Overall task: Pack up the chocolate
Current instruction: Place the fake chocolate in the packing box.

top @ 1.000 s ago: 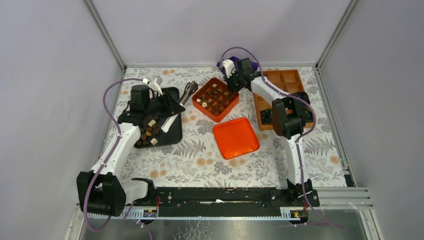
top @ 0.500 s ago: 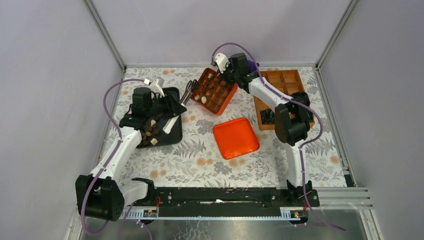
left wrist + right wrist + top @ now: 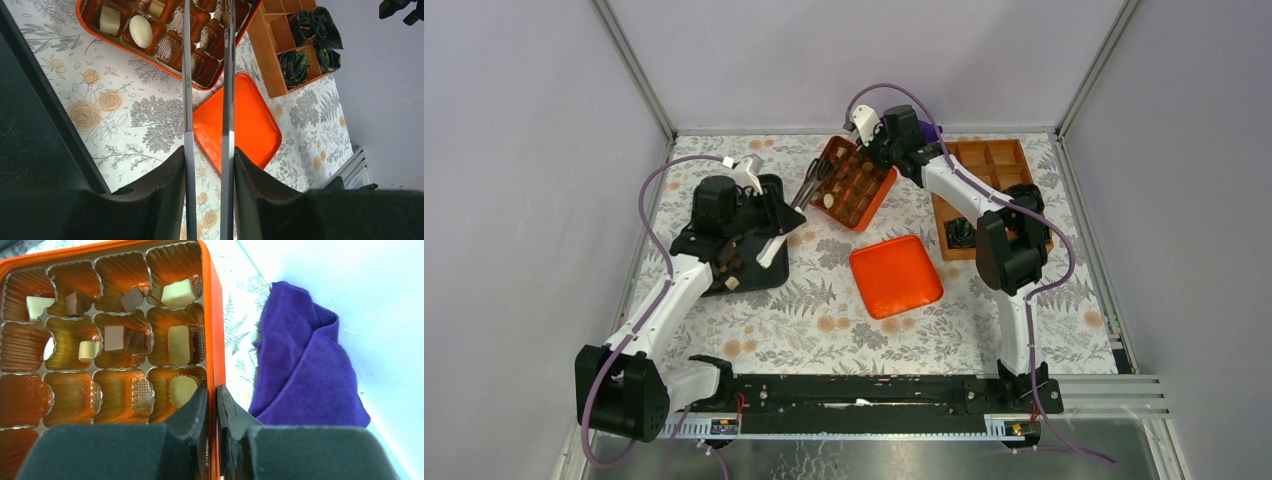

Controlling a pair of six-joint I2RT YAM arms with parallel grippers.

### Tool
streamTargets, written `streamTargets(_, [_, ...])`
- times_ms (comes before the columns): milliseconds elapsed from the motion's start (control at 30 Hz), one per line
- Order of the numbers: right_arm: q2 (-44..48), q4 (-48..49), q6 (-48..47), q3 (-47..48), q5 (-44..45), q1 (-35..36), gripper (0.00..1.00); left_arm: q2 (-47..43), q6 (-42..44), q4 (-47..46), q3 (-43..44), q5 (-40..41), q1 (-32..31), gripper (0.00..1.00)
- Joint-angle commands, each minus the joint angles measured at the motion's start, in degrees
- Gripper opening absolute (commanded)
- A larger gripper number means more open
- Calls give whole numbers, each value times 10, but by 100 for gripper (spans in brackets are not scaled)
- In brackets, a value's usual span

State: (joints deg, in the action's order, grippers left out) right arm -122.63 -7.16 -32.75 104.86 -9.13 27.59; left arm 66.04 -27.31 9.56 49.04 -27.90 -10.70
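Observation:
The orange chocolate box (image 3: pixel 871 213) stands tilted at the back centre, and my right gripper (image 3: pixel 876 160) holds its far rim. In the right wrist view the jaws (image 3: pixel 212 387) are shut on that rim (image 3: pixel 212 340). Cream chocolate (image 3: pixel 179 292) and brown pieces (image 3: pixel 120 337) lie in some of the gold cups. My left gripper (image 3: pixel 769 213) is shut on metal tongs (image 3: pixel 186 75). Their two blades reach over the box's near edge (image 3: pixel 165 72), close to a white oval piece (image 3: pixel 140 31). More chocolate (image 3: pixel 729 265) lies on the black tray (image 3: pixel 764 272).
The orange lid (image 3: pixel 896 275) lies flat in the middle of the floral cloth. A wooden compartment box (image 3: pixel 1014 150) with dark crinkled wrappers (image 3: pixel 959 232) stands at the right. A purple cloth (image 3: pixel 305 360) is bunched behind the chocolate box.
My right gripper has lifted one side of the chocolate box. The left gripper has moved only slightly right with the tongs, toward the box.

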Motion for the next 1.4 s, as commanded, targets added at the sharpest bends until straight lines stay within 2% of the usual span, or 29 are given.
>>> streamTargets(0, [54,29,41,32,-40,6,0,7,14,-68,-3,7,-18,0])
streamTargets(367, [48,18,65,28,-52,6,0,41,19,-73,4,29,-60,0])
streamTargets(1367, [27,11,101,23,-74,6,0,131,23,-91,50,62,-93,2])
